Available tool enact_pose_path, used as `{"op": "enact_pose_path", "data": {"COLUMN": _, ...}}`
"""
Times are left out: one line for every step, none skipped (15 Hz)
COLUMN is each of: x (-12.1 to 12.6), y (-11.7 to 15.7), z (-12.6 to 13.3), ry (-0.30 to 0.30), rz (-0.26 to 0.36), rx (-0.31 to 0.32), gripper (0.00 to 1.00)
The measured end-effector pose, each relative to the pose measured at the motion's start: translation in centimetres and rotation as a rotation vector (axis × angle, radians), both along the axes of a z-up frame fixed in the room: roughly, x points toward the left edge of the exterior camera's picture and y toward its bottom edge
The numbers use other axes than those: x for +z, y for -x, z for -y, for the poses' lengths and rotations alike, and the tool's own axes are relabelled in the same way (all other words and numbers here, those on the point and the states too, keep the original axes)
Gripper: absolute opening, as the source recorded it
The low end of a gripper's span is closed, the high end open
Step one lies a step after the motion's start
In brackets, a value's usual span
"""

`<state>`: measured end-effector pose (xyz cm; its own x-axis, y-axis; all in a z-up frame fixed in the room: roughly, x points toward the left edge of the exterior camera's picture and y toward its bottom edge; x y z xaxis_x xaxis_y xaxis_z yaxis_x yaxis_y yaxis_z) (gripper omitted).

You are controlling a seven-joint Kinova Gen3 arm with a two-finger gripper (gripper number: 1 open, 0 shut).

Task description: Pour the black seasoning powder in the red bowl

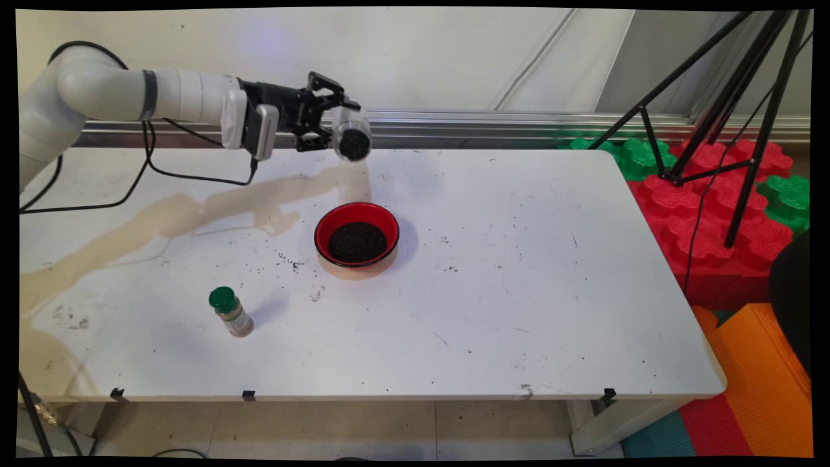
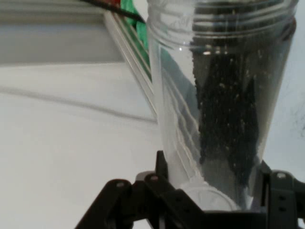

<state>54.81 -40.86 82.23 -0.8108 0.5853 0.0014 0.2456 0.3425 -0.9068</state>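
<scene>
One clear plastic jar (image 1: pixel 351 135) of dark grains lies sideways, clamped in the black gripper's (image 1: pixel 326 120) fingers (image 2: pixel 164 188), high behind the red bowl (image 1: pixel 356 237) of dark grains on the white tabletop (image 1: pixel 519 292).

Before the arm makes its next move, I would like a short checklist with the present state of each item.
1. Gripper shut on the clear jar: ok.
2. Jar holds dark grains: ok, some visible inside.
3. Jar mouth directly above the red bowl: not ok, the jar looks farther back.
4. Bowl upright, grains inside: ok.
5. Green-capped bottle apart from the bowl: ok, it stands nearer the front.
6. Table clean: not ok, scattered grains beside the bowl.
</scene>
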Motion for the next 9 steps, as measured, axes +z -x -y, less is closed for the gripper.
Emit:
{"op": "enact_pose_path", "data": {"x": 0.16, "y": -0.28, "z": -0.07, "ry": -0.024, "rz": -0.027, "rx": 0.028, "gripper": 0.00}}
{"op": "enact_pose_path", "data": {"x": 0.13, "y": -0.40, "z": -0.10, "ry": -0.058, "rz": -0.055, "rx": 0.054, "gripper": 0.00}}
{"op": "enact_pose_path", "data": {"x": 0.08, "y": -0.45, "z": -0.10, "ry": -0.089, "rz": -0.081, "rx": 0.078, "gripper": 0.00}}
{"op": "enact_pose_path", "data": {"x": 0.03, "y": -0.44, "z": -0.06, "ry": -0.115, "rz": -0.102, "rx": 0.095, "gripper": 0.00}}
{"op": "enact_pose_path", "data": {"x": 0.00, "y": -0.44, "z": -0.06, "ry": -0.143, "rz": -0.125, "rx": 0.115, "gripper": 0.00}}
{"op": "enact_pose_path", "data": {"x": -0.03, "y": -0.46, "z": -0.10, "ry": -0.171, "rz": -0.148, "rx": 0.132, "gripper": 0.00}}
{"op": "enact_pose_path", "data": {"x": -0.06, "y": -0.49, "z": -0.18, "ry": -0.194, "rz": -0.168, "rx": 0.147, "gripper": 0.00}}
{"op": "enact_pose_path", "data": {"x": -0.07, "y": -0.47, "z": -0.25, "ry": -0.220, "rz": -0.191, "rx": 0.162, "gripper": 0.00}}
{"op": "enact_pose_path", "data": {"x": -0.08, "y": -0.43, "z": -0.31, "ry": -0.246, "rz": -0.213, "rx": 0.177, "gripper": 0.00}}
